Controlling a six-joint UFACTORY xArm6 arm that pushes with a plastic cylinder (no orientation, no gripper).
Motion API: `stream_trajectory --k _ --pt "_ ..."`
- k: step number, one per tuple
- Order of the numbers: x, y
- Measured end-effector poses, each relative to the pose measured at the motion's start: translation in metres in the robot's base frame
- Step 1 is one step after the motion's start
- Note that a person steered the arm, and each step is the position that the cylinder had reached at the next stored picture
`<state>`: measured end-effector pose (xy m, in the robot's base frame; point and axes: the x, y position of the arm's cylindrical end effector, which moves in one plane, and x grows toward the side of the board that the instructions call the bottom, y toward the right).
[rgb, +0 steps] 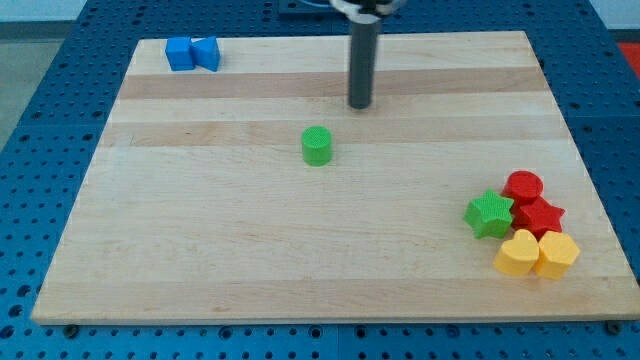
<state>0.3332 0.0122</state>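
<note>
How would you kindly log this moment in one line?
my tip: touching nothing | nearest: green cylinder, toward view's bottom-left

I have one camera to work from. It sits above the near edge of the wooden board (320, 250) and looks down and across it at a slant, so the board's far edge at the view's top appears narrower than the near edge at the view's bottom. It stands far enough back that all corners but the near right one fit in the view, with strips of the blue pegboard table (40, 120) showing around every side. The rod (360, 60) comes in from the view's top centre, cut off by the edge, and my tip (359, 105) shows clearly.
</note>
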Motion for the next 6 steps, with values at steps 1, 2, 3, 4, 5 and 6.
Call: stream_trajectory --k 1,2,3,4,5,6 --pt "0.007 -0.044" --pt "0.031 -0.083" --pt "0.048 -0.104" --pt "0.054 -0.104" --pt "0.063 -0.094" --pt "0.064 -0.073"
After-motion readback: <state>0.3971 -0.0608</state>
